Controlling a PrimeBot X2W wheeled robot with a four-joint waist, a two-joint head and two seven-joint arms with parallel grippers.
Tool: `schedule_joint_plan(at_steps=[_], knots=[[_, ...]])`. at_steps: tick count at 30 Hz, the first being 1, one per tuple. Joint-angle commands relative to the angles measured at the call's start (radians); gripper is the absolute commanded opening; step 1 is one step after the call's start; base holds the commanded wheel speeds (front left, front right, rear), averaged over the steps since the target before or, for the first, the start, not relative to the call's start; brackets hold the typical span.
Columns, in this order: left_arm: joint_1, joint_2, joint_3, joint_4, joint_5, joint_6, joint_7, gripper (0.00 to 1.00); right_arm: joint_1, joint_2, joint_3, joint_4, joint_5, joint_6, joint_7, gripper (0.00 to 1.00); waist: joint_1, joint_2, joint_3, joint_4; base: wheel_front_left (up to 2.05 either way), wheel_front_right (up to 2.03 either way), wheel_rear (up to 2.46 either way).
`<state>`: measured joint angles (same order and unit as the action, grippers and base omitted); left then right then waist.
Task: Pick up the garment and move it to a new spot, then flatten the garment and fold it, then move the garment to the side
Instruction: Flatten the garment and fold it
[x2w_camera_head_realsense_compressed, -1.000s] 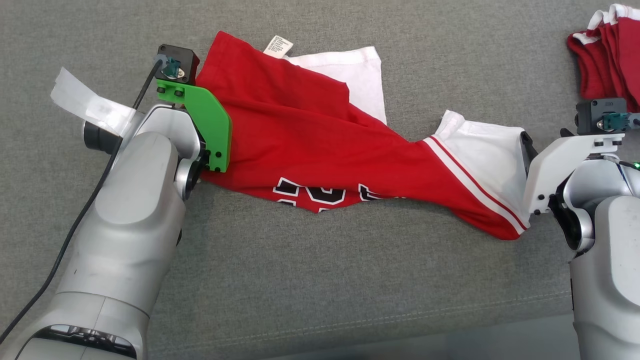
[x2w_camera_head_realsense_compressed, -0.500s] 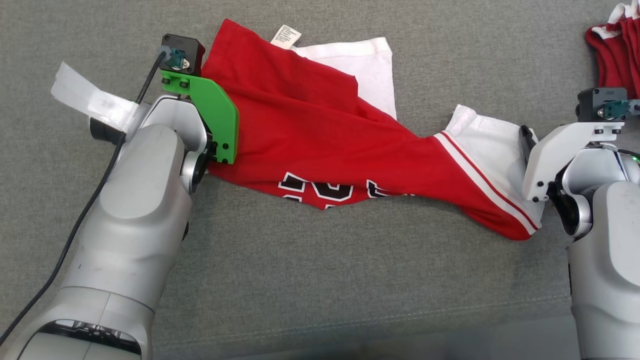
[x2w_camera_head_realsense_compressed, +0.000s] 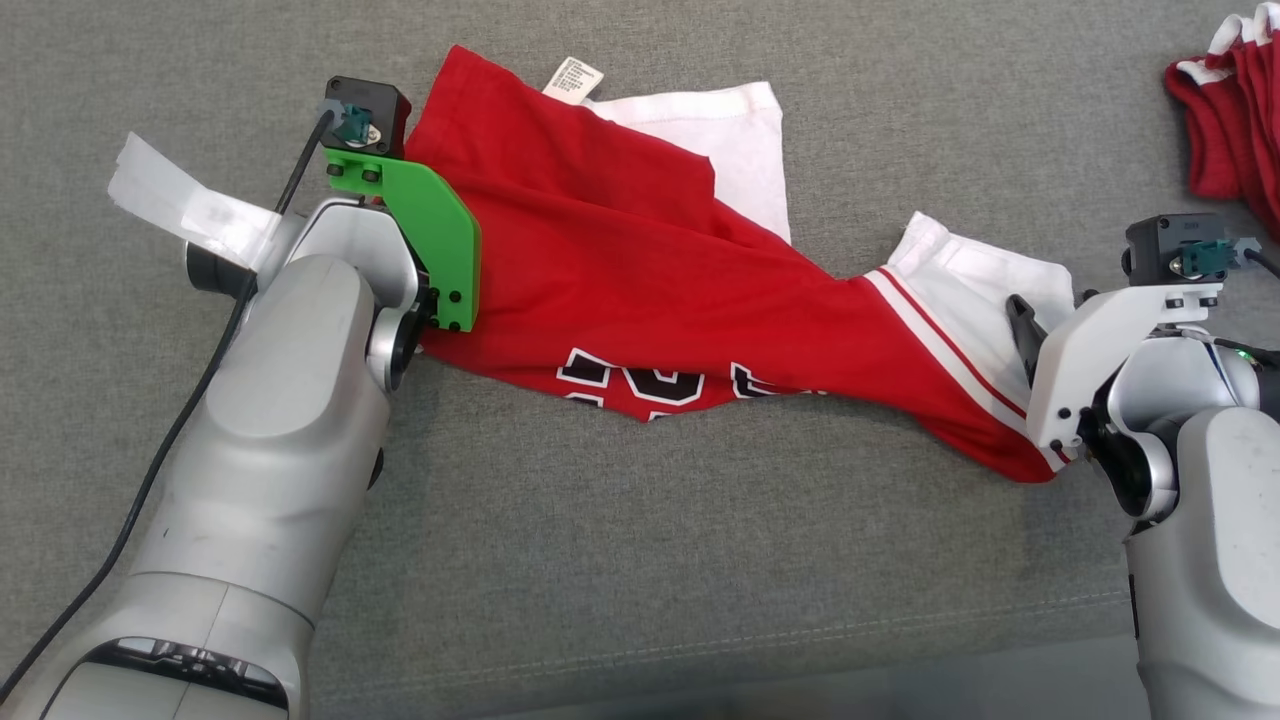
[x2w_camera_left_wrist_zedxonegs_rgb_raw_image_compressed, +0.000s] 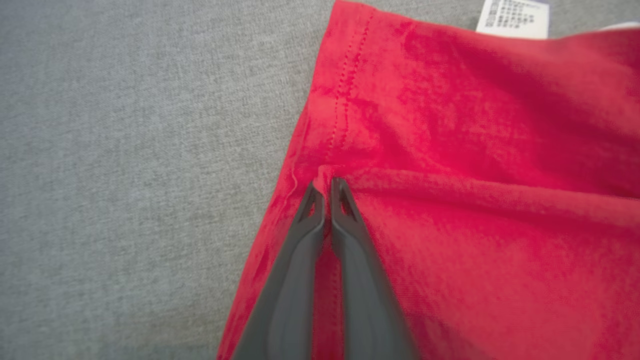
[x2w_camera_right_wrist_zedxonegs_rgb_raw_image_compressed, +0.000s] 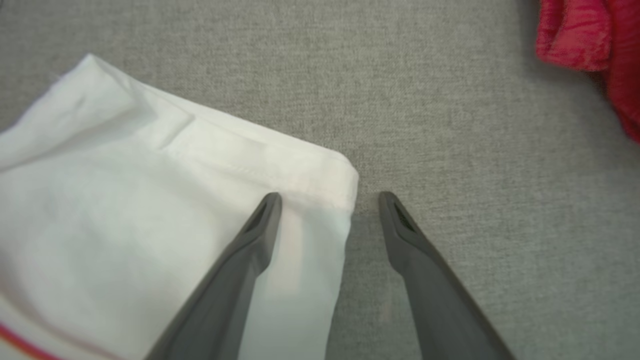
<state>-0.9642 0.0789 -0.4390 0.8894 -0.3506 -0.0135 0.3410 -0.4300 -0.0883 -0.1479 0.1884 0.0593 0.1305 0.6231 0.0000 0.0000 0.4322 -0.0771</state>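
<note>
Left pincer (x2w_camera_left_wrist_zedxonegs_rgb_raw_image_compressed: 326, 182) clenched, tips pinching a small ridge of red cloth just inside the stitched hem of the red jersey garment with white panels and black-and-white lettering (x2w_camera_head_realsense_compressed: 620, 270). Past its tips the red cloth runs up to a white printed care label (x2w_camera_left_wrist_zedxonegs_rgb_raw_image_compressed: 512, 17); to one side of the fingers is bare grey woven-fabric bench (x2w_camera_left_wrist_zedxonegs_rgb_raw_image_compressed: 125, 175). Right pincer (x2w_camera_right_wrist_zedxonegs_rgb_raw_image_compressed: 330, 195) released, jaws wide, straddling the hemmed corner of the garment's white end: one finger (x2w_camera_right_wrist_zedxonegs_rgb_raw_image_compressed: 250, 240) over white cloth, the other over bare bench; cannot tell if either touches. Beyond and off to that bare side, well apart, a second bunched red cloth pile with white trim (x2w_camera_right_wrist_zedxonegs_rgb_raw_image_compressed: 590, 40). Garment lies stretched and twisted on the bench between the two pincers, red end at the left one, white-striped end at the right one. Green flat bracket (x2w_camera_head_realsense_compressed: 430, 250) on left wrist, white bracket (x2w_camera_head_realsense_compressed: 1090, 350) on right wrist, black cable (x2w_camera_head_realsense_compressed: 180, 400) along left arm.
</note>
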Motion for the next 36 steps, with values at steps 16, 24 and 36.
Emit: schedule_joint_plan(at_steps=[16, 24, 36], knots=[[-0.009, -0.007, -0.023, 0.038, -0.019, -0.001, -0.018, 0.0, -0.024, 0.019, -0.067, 0.039, -0.048, -0.001, -0.04, 0.0, 0.0, 0.0, -0.003, 0.006, 0.0, 0.0, 0.0], [-0.023, -0.003, 0.013, 0.011, -0.047, 0.024, -0.132, 0.0, -0.061, 0.021, -0.051, 0.022, -0.064, -0.001, -0.131, 0.0, 0.0, 0.0, -0.028, 0.004, 0.0, 0.0, 0.0], [-0.067, 0.031, 0.081, -0.047, -0.071, 0.062, -0.364, 0.0, -0.187, -0.047, 0.043, 0.062, -0.045, -0.001, -0.296, 0.0, 0.0, 0.0, -0.114, 0.01, 0.0, 0.0, 0.0]])
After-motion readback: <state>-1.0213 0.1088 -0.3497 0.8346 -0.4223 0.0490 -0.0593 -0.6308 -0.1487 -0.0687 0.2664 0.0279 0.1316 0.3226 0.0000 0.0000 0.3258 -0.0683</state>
